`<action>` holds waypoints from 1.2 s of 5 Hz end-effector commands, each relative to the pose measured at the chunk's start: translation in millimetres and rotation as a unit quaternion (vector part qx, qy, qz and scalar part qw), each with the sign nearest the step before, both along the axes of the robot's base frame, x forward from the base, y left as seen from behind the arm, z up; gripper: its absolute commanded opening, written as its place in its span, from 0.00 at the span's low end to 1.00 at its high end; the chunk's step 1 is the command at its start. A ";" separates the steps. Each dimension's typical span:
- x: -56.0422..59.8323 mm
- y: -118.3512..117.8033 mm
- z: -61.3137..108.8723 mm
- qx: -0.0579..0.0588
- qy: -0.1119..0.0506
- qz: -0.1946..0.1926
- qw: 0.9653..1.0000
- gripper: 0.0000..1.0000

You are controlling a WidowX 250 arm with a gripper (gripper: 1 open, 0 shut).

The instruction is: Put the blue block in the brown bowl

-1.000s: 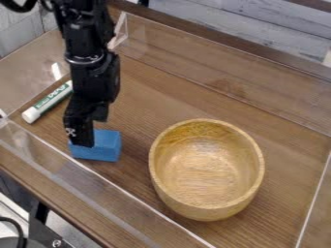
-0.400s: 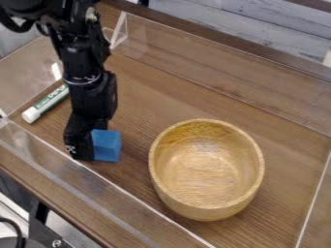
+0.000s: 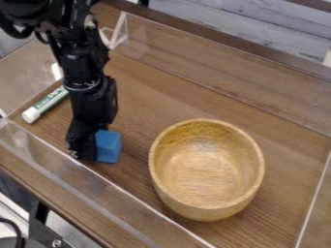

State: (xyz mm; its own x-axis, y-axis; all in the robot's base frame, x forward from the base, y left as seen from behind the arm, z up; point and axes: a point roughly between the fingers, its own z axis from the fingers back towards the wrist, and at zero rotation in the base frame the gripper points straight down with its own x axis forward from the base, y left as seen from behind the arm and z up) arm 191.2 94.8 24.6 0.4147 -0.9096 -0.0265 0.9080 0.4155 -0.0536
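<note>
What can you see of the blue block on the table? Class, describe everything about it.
The blue block is a small bright blue piece with rounded edges and plain matte faces. It sits flat on the wooden table, left of the brown bowl and apart from it. The black pincer has come straight down onto its left side and is shut on it, hiding part of the block. The block is not lifted yet.

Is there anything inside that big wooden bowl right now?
No. The brown bowl shows only bare wood grain on its floor and far wall. The near rim hides the inside of the near wall. The blue block sits outside it, at the gripper.
</note>
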 end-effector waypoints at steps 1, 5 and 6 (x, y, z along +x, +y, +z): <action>3.7 3.9 10.0 0.007 -0.012 0.007 1.000 0.00; 4.3 0.4 26.3 0.008 -0.011 0.029 0.999 0.00; 4.6 -0.8 29.4 0.007 -0.011 0.032 0.999 0.00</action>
State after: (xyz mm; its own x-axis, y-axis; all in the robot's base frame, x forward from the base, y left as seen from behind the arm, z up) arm 182.6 88.8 38.0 0.4737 -0.8800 -0.0343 0.8738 0.4745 -0.1064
